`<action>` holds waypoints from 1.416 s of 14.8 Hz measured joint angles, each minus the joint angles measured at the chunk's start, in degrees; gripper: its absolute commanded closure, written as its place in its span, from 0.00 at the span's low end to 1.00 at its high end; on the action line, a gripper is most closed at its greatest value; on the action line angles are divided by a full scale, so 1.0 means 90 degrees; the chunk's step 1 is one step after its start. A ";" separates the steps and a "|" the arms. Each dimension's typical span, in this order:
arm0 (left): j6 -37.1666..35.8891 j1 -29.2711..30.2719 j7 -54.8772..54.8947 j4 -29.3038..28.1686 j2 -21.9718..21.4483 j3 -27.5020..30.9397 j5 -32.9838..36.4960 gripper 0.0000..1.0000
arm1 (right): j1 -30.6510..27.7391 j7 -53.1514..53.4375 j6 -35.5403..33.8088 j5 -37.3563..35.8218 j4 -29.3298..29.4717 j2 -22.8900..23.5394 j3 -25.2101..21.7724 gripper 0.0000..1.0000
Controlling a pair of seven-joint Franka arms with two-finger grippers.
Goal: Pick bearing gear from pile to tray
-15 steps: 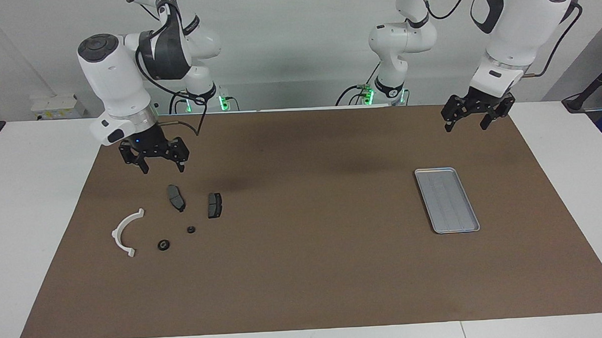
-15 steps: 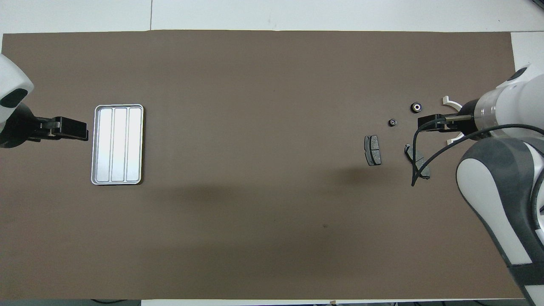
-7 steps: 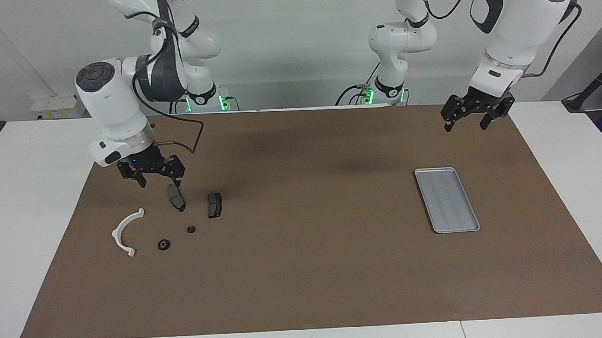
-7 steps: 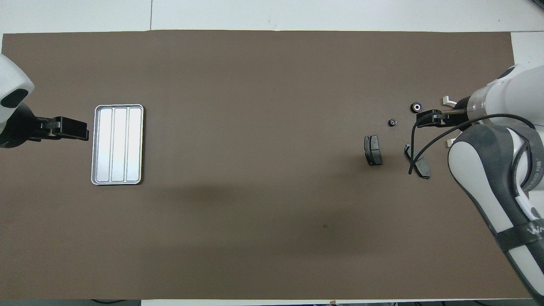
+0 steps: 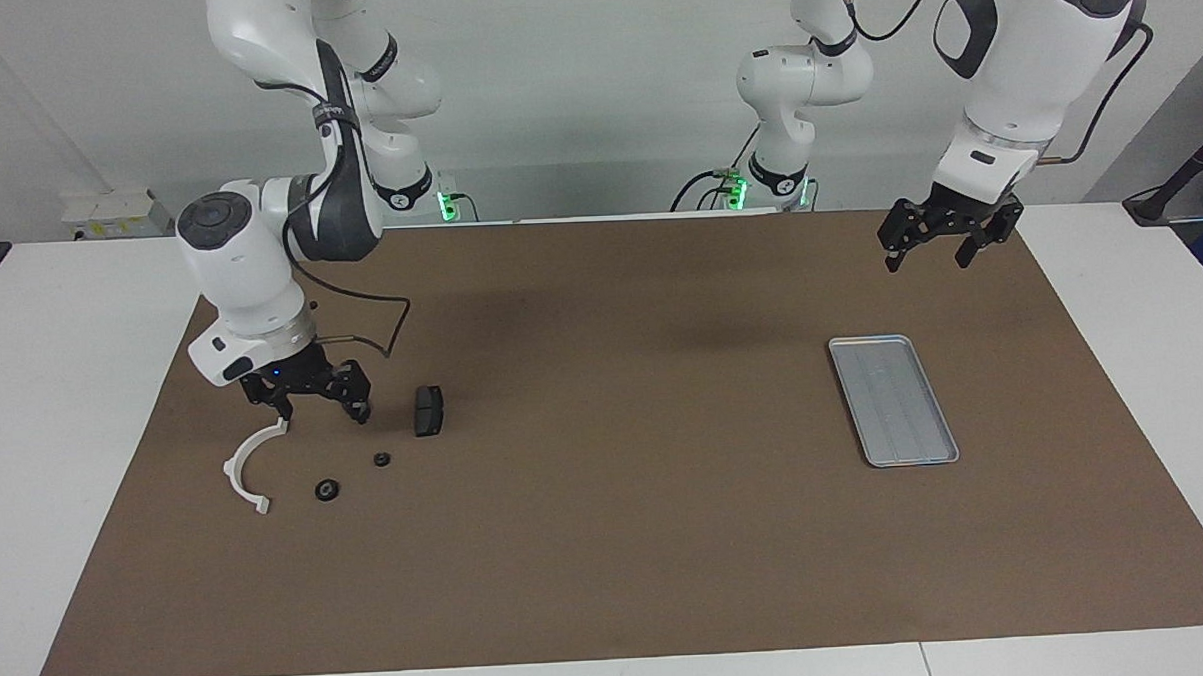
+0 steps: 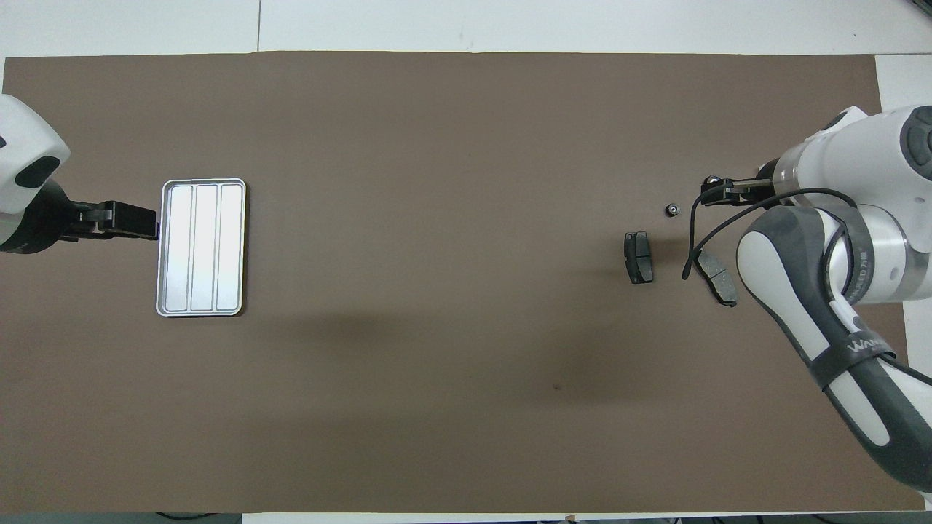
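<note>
The facing view shows the white arc [image 5: 250, 462], which the right arm hides from above. The overhead view shows a second brake pad [image 6: 717, 275], which the right gripper [image 5: 306, 398] covers in the facing view. That gripper hangs over the pile at the right arm's end of the tabletop [image 5: 608, 538], its jaws spread apart and holding nothing, the fingertips well above the arc. Farther from the robots than the jaws lie the larger black round piece [image 5: 327, 489] and the smaller one [image 5: 382, 459]. The other brake pad [image 5: 428, 410] lies beside the jaws, toward the table's middle. The left gripper [image 5: 937, 245] waits raised, jaws apart and empty, near the tray [image 5: 892, 399], which lies bare, well apart from the pile.
</note>
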 measured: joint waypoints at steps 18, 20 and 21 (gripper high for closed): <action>0.0439 -0.0259 -0.0242 -0.0354 -0.0033 -0.0032 -0.0002 0.00 | -0.0065 0.2085 -0.0023 -0.0400 0.1506 0.1915 -0.0015 0.05; 0.0484 -0.0259 -0.0258 -0.0371 -0.0033 -0.0029 -0.0002 0.00 | -0.0076 0.2175 -0.0105 -0.0399 0.1543 0.1944 -0.0017 0.06; 0.0492 -0.0259 -0.0262 -0.0376 -0.0033 -0.0029 -0.0002 0.00 | -0.0105 0.2198 -0.0138 -0.0398 0.1545 0.1960 -0.0018 0.08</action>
